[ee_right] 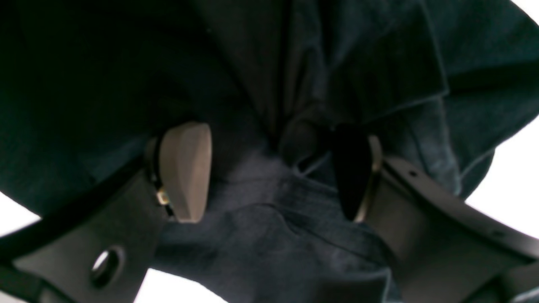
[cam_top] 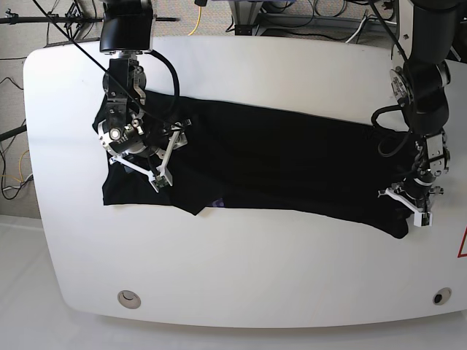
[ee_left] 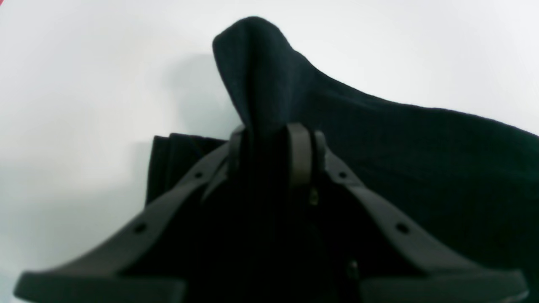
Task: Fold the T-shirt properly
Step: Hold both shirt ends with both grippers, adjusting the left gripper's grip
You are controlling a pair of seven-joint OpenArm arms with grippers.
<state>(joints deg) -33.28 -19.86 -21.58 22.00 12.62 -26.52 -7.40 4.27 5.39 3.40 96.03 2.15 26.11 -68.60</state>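
Observation:
The black T-shirt [cam_top: 277, 160] lies stretched across the white table [cam_top: 241, 277], from left of centre to the right side. At its right end, my left gripper [cam_top: 410, 200] is shut on a fold of the cloth. In the left wrist view that fold [ee_left: 261, 63] rises as a peak above the closed left gripper [ee_left: 273, 143]. Over the shirt's left part, my right gripper [cam_top: 162, 164] points down with its jaws wide apart. In the right wrist view, rumpled cloth [ee_right: 252, 235] fills the space under and between the open right gripper [ee_right: 269, 172], whose pads [ee_right: 185, 168] do not pinch it.
The table's rounded front edge runs along the bottom of the base view, with two small round holes [cam_top: 129, 297] [cam_top: 438, 297] near it. Cables and stands [cam_top: 292, 14] crowd the floor behind the table. A red mark [cam_top: 462, 244] shows at the right edge.

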